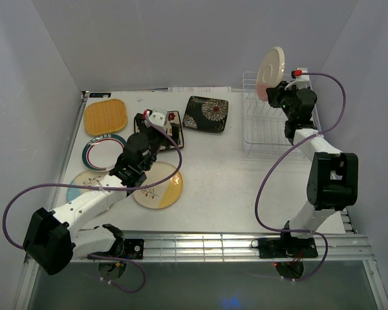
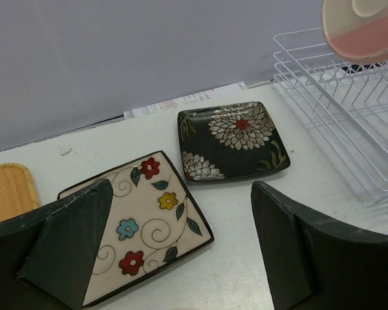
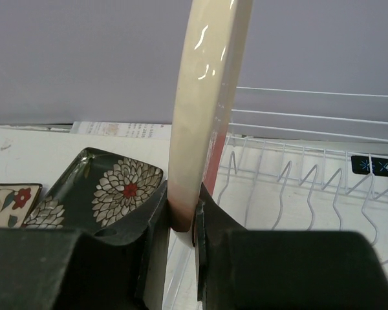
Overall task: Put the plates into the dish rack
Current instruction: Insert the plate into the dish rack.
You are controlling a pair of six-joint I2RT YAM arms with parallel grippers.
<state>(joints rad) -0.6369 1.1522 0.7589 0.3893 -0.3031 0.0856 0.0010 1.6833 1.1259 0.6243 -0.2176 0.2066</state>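
Note:
My right gripper (image 1: 279, 90) is shut on the rim of the pink-cream round plate (image 1: 270, 73) and holds it upright above the left end of the white wire dish rack (image 1: 265, 123). The wrist view shows the plate (image 3: 207, 84) edge-on between the fingers, with the rack tines (image 3: 297, 174) behind. My left gripper (image 1: 156, 123) is open and empty above the cream floral square plate (image 2: 149, 213). The black floral plate (image 1: 206, 113) lies to its right. The orange (image 1: 105, 116), green-rimmed (image 1: 103, 152), blue-cream (image 1: 84, 184) and yellow-cream (image 1: 158, 185) plates lie flat at the left.
White walls close in the table at the back and both sides. A paper label (image 2: 174, 102) lies at the back wall. The left arm crosses over the blue-cream plate and the edge of the yellow-cream plate.

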